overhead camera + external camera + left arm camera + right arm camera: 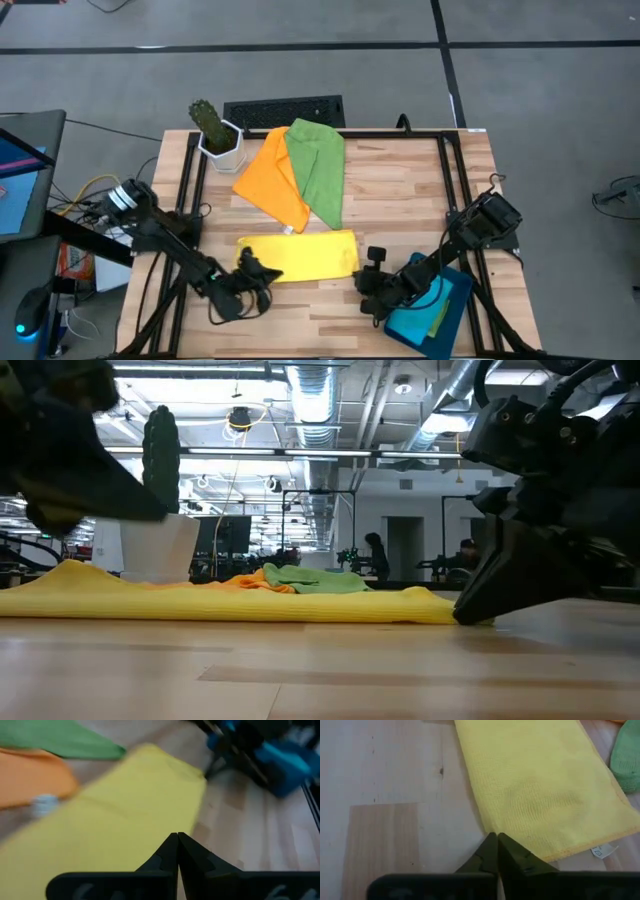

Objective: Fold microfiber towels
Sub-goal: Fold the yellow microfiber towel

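A wooden worktop (400, 190) seen from above holds a yellow microfiber towel (305, 255) folded into a long strip near the front edge. The left gripper (262, 272) sits at the strip's left end, its jaws closed on nothing above the yellow towel. The right gripper (366, 272) sits at the strip's right end, its jaws pressed together at the towel's near corner; whether cloth is caught between them cannot be told. Farther back, an orange towel (270, 180) and a green towel (318, 165) lie overlapping. A white pot with a cactus (215, 135) stands at the back left. A dark teal tray (435, 310) sits at the front right.
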### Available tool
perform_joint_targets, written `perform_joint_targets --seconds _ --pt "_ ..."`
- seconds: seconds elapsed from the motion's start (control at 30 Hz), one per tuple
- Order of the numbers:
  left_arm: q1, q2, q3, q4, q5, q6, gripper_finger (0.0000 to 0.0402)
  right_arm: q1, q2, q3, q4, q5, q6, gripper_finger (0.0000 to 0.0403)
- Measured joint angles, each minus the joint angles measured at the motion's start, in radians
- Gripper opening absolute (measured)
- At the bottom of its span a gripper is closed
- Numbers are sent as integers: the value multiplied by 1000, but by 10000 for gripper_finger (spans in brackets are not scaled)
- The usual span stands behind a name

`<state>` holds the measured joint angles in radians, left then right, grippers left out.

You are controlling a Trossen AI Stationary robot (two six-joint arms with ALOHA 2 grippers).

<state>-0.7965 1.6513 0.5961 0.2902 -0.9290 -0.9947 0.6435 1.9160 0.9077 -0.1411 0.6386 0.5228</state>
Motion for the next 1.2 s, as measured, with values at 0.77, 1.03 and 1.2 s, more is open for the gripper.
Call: perform_joint_targets --seconds 0.77,1.03,1.2 --pt "206 328 180 213 255 276 0 -38 -17 90 -100 -14 -113 21" --pt "207 338 181 212 254 251 0 -74 -59 129 -42 -11 -289 14" --pt "208 338 181 211 260 250 0 -121 -47 142 111 -72 -432 22"
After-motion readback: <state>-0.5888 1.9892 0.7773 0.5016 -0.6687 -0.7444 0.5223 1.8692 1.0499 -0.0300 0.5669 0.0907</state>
